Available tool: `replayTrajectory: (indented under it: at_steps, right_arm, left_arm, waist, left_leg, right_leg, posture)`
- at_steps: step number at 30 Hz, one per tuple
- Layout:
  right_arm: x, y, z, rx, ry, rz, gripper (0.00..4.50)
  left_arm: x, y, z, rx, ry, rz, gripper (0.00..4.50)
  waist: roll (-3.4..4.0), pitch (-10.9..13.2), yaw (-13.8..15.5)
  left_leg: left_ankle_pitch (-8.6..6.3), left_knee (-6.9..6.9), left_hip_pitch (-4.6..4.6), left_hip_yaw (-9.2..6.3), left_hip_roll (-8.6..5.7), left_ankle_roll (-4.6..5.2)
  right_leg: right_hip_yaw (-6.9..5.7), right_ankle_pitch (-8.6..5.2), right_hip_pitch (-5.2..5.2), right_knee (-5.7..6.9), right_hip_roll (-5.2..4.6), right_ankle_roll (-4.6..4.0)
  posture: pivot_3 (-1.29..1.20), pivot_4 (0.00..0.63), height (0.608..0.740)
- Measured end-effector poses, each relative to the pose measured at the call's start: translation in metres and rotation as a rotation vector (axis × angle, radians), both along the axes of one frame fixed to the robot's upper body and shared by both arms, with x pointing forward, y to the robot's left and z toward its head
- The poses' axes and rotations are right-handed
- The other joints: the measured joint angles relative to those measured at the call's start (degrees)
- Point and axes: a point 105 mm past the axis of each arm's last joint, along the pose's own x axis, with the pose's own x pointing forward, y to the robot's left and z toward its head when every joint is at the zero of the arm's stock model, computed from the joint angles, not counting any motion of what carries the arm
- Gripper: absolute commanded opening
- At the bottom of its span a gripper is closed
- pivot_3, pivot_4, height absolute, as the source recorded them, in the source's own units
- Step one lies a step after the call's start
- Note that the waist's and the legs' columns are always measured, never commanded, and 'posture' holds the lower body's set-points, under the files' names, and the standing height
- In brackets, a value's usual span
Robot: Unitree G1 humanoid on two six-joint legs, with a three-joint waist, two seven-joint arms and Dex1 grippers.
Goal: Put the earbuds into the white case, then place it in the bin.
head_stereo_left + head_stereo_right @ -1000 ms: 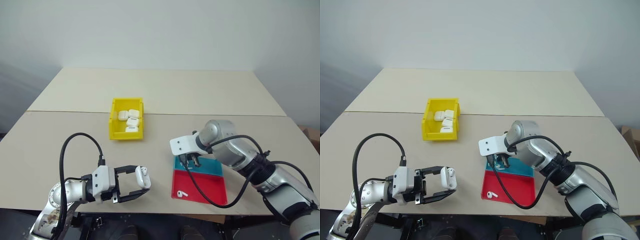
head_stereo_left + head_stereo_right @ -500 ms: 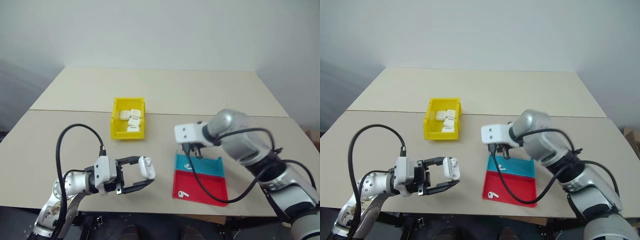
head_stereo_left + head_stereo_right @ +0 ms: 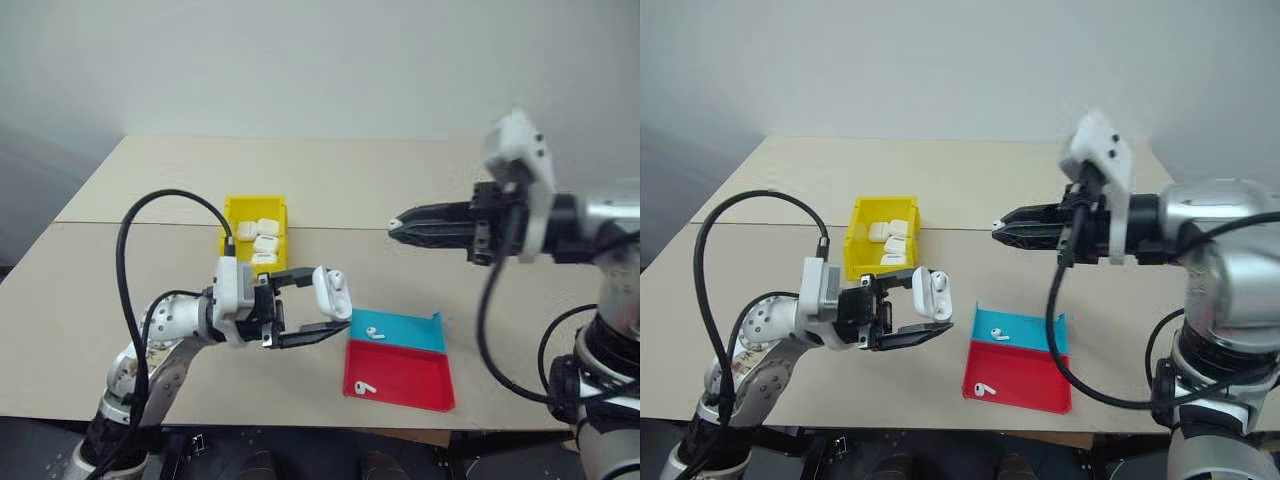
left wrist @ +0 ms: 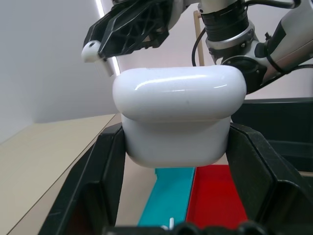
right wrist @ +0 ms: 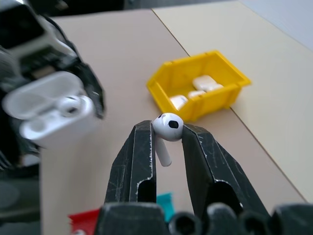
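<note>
My left gripper (image 3: 333,300) is shut on the white case (image 3: 331,290) and holds it above the table, lid flipped open. One earbud (image 5: 69,105) sits in the open case (image 5: 49,115). My right gripper (image 3: 396,226) hangs higher, to the right, pointing left toward the case. It is shut on another earbud (image 5: 166,129), whose stem hangs between the fingers. The two grippers are apart. The yellow bin (image 3: 228,245) stands on the table behind the left gripper and holds several white cases (image 3: 265,243).
A shallow blue tray (image 3: 412,333) with one earbud (image 3: 375,332) lies near the table's front edge. A red tray (image 3: 412,377) with one earbud (image 3: 365,387) lies just in front of it. A seam runs across the table behind the bin.
My right gripper rose from the blue tray with an earbud and turned to point left. My left gripper lifted the case up and to the right.
</note>
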Motion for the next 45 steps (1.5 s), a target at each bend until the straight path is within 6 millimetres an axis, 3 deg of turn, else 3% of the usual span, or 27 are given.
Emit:
replayTrajectory:
  at_steps: [8,14,21,45]
  right_arm:
    - [-0.017,0.008,0.011,0.312,0.036,0.182,0.63]
    - [-0.029,0.025,-0.002,0.334,0.071,0.235,0.63]
    - [-0.033,0.022,-0.021,0.349,0.185,0.208,0.63]
    - [-0.041,0.03,-0.03,0.356,0.263,0.186,0.63]
  left_arm:
    - [-0.001,-0.014,0.019,-0.023,-0.018,-0.065,2.79]
    - [0.0,-0.016,0.021,-0.03,-0.007,-0.065,2.79]
    - [0.001,-0.018,0.021,-0.044,0.005,-0.062,2.79]
    - [0.001,-0.018,0.018,-0.062,0.023,-0.052,2.79]
  waist:
    - [0.0,-0.01,-0.32]
    - [0.0,0.0,-0.27]
    - [-0.01,0.0,-0.25]
    - [-0.04,0.01,-0.34]
  left_leg:
    - [0.06,-0.01,0.02,-0.02,-0.01,0.1]
    - [0.06,-0.01,-0.05,-0.04,-0.03,0.1]
    - [0.07,-0.01,-0.08,-0.06,-0.04,0.12]
    - [0.09,-0.01,-0.11,-0.11,-0.03,0.15]
  right_leg:
    - [0.01,0.0,0.01,0.09,0.01,0.0]
    - [0.0,0.0,-0.01,0.04,-0.02,0.0]
    - [-0.01,0.0,0.02,-0.03,-0.02,0.01]
    - [-0.02,0.0,0.02,-0.09,0.0,0.02]
  posture:
    - [0.0,0.15,0.74]
    - [0.0,0.15,0.74]
    - [0.0,0.15,0.74]
    - [0.0,0.15,0.74]
